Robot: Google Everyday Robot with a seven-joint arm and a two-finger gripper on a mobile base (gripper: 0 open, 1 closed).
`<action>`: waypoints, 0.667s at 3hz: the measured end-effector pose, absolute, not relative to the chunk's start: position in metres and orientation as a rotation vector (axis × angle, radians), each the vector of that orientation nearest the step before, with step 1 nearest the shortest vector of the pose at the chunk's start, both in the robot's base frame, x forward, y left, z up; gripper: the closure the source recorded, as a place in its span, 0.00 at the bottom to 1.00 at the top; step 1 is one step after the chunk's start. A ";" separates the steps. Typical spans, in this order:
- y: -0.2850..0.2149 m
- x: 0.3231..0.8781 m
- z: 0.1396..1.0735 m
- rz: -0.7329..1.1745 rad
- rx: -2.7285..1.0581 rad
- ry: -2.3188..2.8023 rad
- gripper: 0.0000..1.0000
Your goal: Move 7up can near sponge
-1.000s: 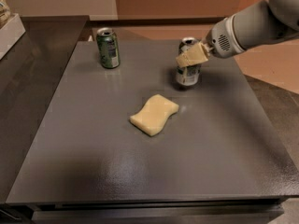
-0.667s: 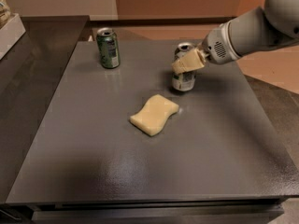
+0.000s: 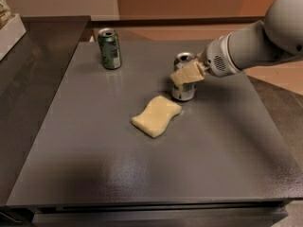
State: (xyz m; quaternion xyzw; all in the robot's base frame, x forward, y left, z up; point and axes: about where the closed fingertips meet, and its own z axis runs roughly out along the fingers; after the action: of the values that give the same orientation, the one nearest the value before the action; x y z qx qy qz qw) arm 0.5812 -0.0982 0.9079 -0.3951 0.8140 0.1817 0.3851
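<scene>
Standing upright just beyond the right end of the sponge [image 3: 156, 116], the 7up can [image 3: 183, 92] shows a silvery-grey body with pale green and white markings low on its side and a silver top with a dark opening. The gripper [image 3: 185, 74] is on the can, directly above the sponge's right end, and its pale tan fingers [image 3: 189, 73] are open around the can's upper half. That near finger covers the middle band of the can, so the label cannot be read. The other finger is behind the can and out of sight. Whether the can's base touches the sponge, or only stands just beside it, cannot be told, nor whether the base rests fully on the grey table [image 3: 94, 150].

The sponge lies flat, pale yellow, with a wavy outline. A darker green can [image 3: 110, 48] stands well apart from the sponge, up and to its left. The white arm [image 3: 255, 44] reaches in from the right of the sponge and is cut off by the edge.
</scene>
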 end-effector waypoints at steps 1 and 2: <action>-0.100 0.578 0.906 0.443 -1.007 2.062 0.28; -0.098 0.578 0.907 0.443 -1.011 2.060 0.05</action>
State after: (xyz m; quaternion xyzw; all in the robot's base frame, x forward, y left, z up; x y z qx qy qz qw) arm 0.5777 -0.0978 0.9069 -0.3981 0.8111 0.1746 0.3914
